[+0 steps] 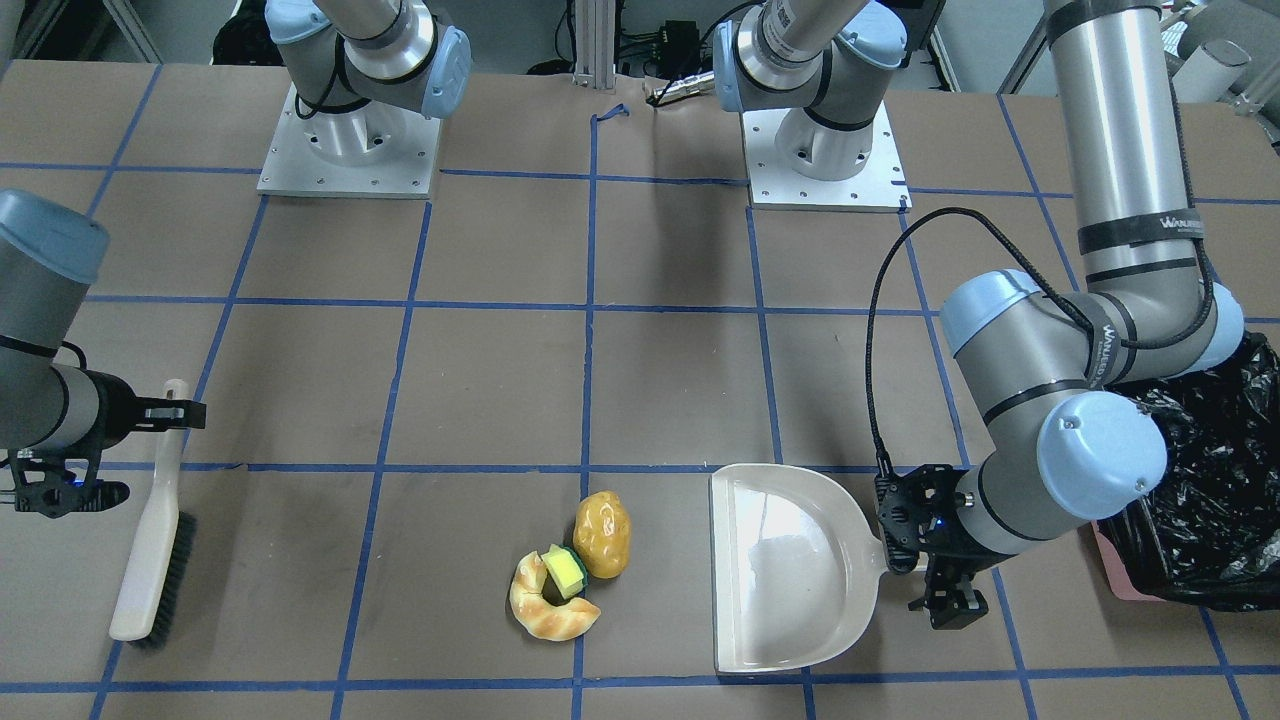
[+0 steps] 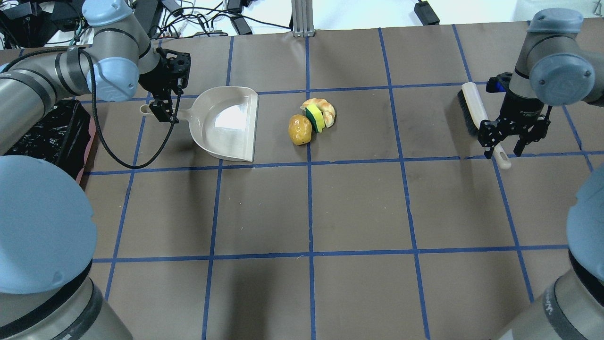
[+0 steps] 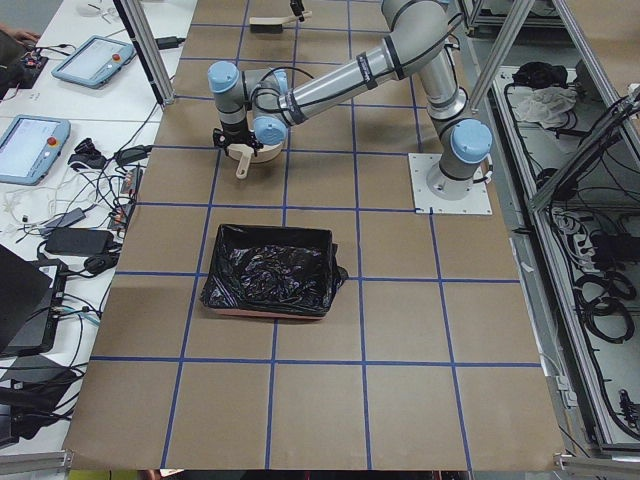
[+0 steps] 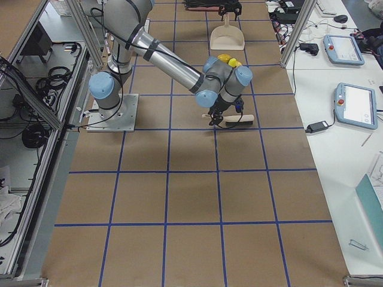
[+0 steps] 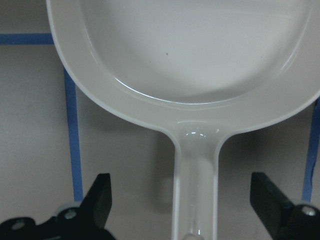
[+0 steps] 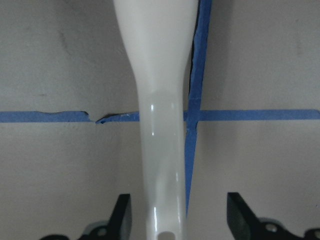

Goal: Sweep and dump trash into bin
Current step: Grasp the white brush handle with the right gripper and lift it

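Note:
The trash lies together on the table: a yellow-brown potato [image 2: 300,130], a tan croissant [image 2: 324,106] and a yellow-and-green sponge [image 2: 315,119] leaning on it. A beige dustpan [image 2: 226,125] lies flat to their left, its mouth facing them. My left gripper [image 2: 158,106] is open, its fingers straddling the dustpan handle [image 5: 195,165] without touching it. A white brush [image 2: 474,111] with black bristles lies at the right. My right gripper [image 2: 503,142] is open, straddling the brush handle [image 6: 160,125]. The bin [image 1: 1210,500], pink with a black bag, stands behind the left arm.
The table is brown paper with a blue tape grid [image 2: 309,163]. The two arm bases [image 1: 345,150] stand at the robot's edge. The bin also shows in the overhead view [image 2: 47,132], at the left edge, close to the left arm's elbow.

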